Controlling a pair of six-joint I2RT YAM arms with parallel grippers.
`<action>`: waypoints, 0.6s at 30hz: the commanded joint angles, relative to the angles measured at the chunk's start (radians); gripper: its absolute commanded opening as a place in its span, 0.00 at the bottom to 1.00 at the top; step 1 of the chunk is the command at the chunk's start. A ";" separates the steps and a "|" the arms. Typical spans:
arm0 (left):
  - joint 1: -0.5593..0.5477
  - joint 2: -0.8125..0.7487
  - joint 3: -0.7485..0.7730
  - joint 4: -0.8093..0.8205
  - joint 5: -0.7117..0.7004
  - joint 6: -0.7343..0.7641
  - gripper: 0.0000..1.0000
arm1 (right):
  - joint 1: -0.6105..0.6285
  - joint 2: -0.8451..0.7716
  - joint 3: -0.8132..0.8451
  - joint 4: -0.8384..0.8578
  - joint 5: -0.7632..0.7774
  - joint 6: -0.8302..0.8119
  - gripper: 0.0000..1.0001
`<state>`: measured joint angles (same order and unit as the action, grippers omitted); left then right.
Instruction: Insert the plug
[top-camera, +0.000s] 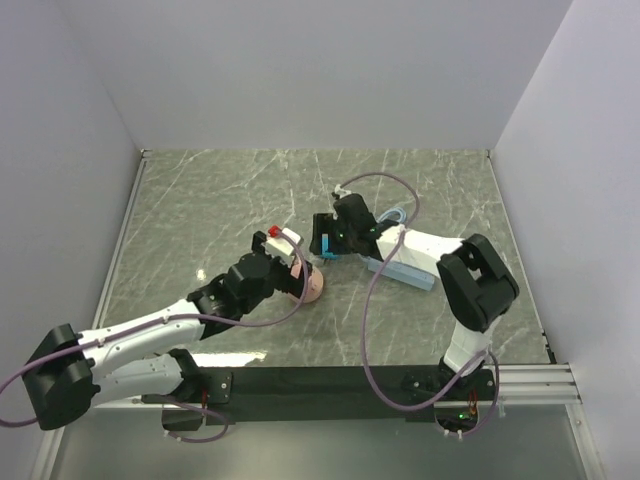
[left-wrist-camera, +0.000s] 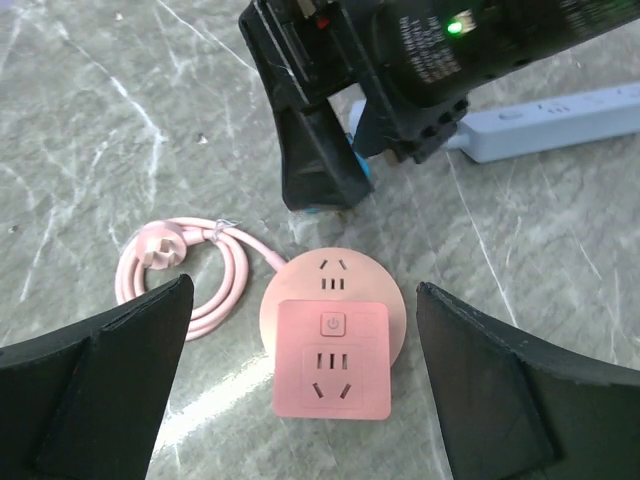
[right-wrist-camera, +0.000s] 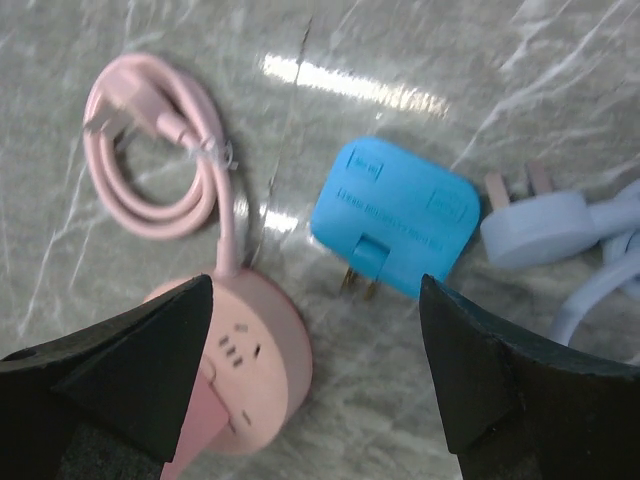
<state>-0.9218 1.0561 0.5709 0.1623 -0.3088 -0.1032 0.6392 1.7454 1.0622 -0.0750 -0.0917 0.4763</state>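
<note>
The plug (right-wrist-camera: 395, 215) looks light, hard, slick; I'd pinch its flat sides. On left gripper (left-wrist-camera: 305, 290) and right gripper (right-wrist-camera: 315, 290), jaws gape wide, empty.

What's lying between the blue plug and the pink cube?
The round pink socket separates the plug from the pink cube; the right wrist view shows it.
</note>
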 joint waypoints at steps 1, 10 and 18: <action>0.005 -0.041 -0.019 0.055 -0.058 -0.032 0.99 | 0.005 0.060 0.104 -0.075 0.090 0.053 0.90; 0.005 -0.114 -0.063 0.069 -0.047 -0.069 0.99 | 0.024 0.134 0.206 -0.215 0.248 0.120 0.90; 0.004 -0.195 -0.105 0.083 -0.038 -0.096 0.99 | 0.073 0.229 0.324 -0.321 0.323 0.156 0.88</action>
<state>-0.9195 0.8852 0.4747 0.2001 -0.3462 -0.1753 0.6891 1.9408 1.3224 -0.3321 0.1600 0.5999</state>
